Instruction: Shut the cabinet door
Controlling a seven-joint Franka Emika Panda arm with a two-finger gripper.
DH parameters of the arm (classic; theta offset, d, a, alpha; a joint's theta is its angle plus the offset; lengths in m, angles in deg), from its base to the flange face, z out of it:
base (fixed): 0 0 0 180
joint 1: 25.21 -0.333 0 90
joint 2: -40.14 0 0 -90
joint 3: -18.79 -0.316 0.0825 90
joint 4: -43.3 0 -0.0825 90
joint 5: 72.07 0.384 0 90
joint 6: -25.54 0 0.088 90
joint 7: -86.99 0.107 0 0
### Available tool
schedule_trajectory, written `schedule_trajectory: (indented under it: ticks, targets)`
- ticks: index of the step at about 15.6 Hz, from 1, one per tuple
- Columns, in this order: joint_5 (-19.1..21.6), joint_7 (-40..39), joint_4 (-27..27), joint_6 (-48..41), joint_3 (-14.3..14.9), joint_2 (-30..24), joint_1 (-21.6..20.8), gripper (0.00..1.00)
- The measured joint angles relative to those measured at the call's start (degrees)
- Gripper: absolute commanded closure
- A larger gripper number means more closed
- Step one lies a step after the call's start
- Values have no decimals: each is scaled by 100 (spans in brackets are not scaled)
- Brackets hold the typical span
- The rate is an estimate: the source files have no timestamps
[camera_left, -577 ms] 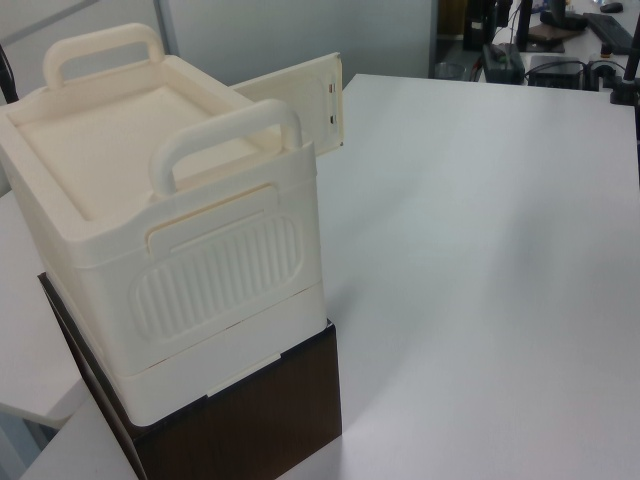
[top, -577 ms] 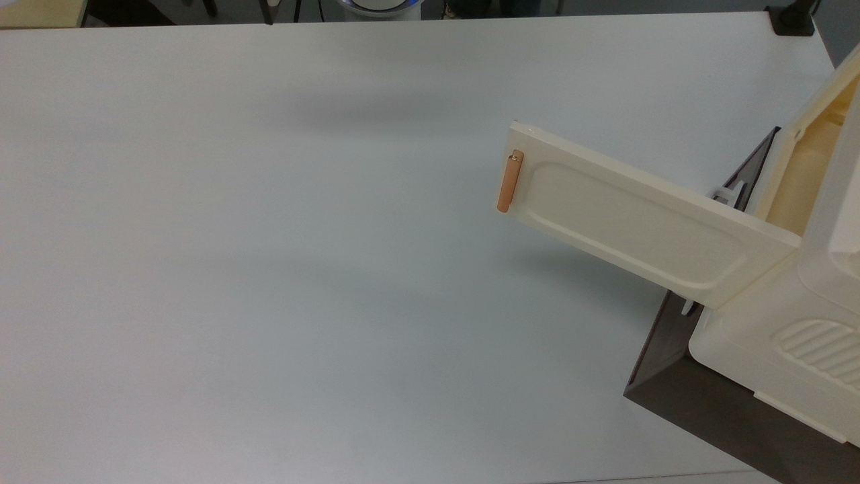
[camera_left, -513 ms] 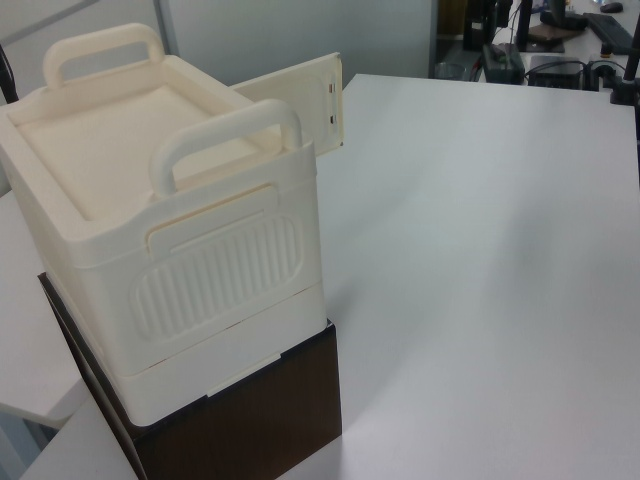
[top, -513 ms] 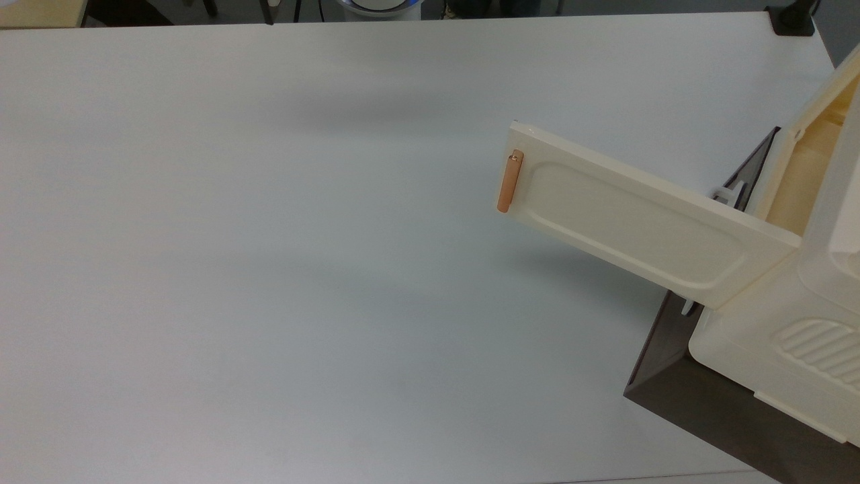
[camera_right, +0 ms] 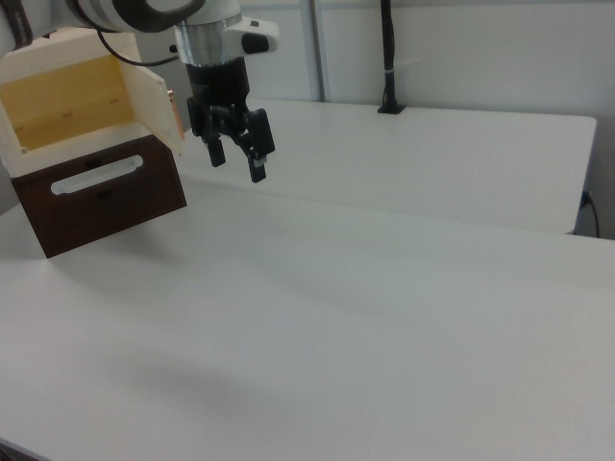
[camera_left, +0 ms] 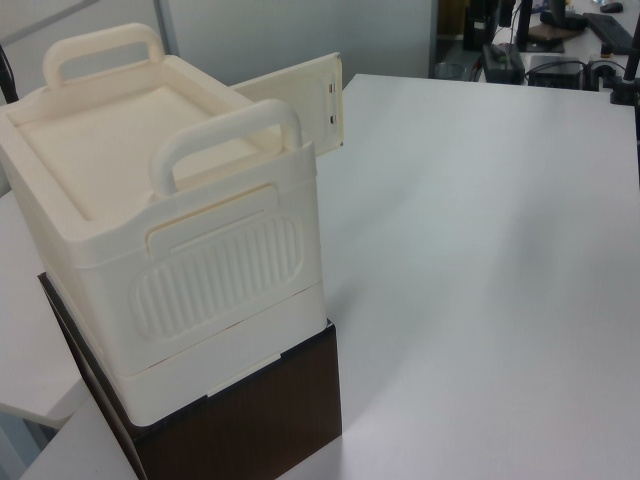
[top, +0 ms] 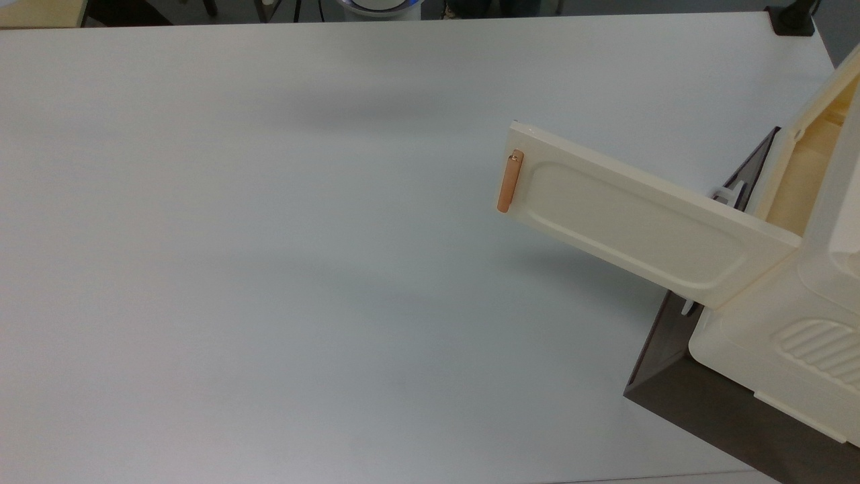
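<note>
In the top view, the cabinet door stands swung wide open from the cream cabinet at the top view's right edge. Its long axis runs from the hinge at the cabinet out toward the top view's upper left, and the copper-orange handle sits at that free end. Below the cabinet lies a dark brown base, and a dark panel with a white loop handle shows behind the door. The white table is bare between door and far edge.

In the left view, the door shows its inner face, jutting out past the cabinet, which carries two arched carry handles on its lid and rests on the brown base. Desks with dark equipment stand beyond the table.

In the right view, the gripper hangs above the table with its fingers spread apart and nothing between them. The door is just to the gripper's side toward the right view's left, not touching it, its handle edge nearest the fingers. Further that way are the open compartment and the brown drawer with its white loop handle. A pale wall and a dark post stand behind.
</note>
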Motion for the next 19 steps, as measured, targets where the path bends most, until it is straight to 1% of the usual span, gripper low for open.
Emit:
schedule_trajectory:
  ticks: [14,16,19]
  targets:
    - [5,-7,0,0,-13,0,-7,0]
    - [5,-7,0,0,-13,0,-7,6]
    - [43,-13,0,0,-20,2,-8,27]
